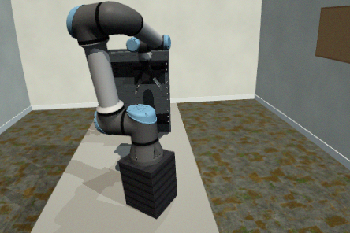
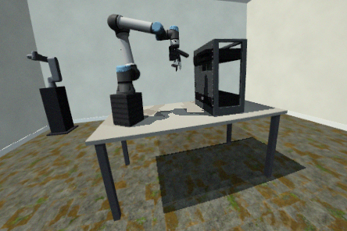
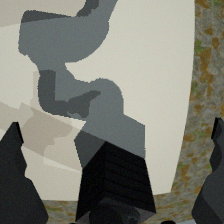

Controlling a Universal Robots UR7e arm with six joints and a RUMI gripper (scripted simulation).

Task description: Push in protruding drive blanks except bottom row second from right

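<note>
The dark rack (image 2: 217, 76) stands at the far end of the table, its front (image 1: 151, 88) facing the arm. The drive blanks on the front are too dark and small to tell apart. My gripper (image 2: 177, 65) hangs open and empty, fingers pointing down, high in front of the rack's upper part with a gap to its front. In the top view its fingers (image 1: 147, 84) show against the rack face. In the wrist view the two dark fingers frame the table and the arm's black pedestal (image 3: 116, 182) below.
The arm's black pedestal (image 2: 126, 108) stands on the near left of the table (image 2: 184, 116). A second small arm on a black stand (image 2: 55, 99) stands on the floor at the left. The table's right edge (image 3: 182, 100) drops to patterned floor.
</note>
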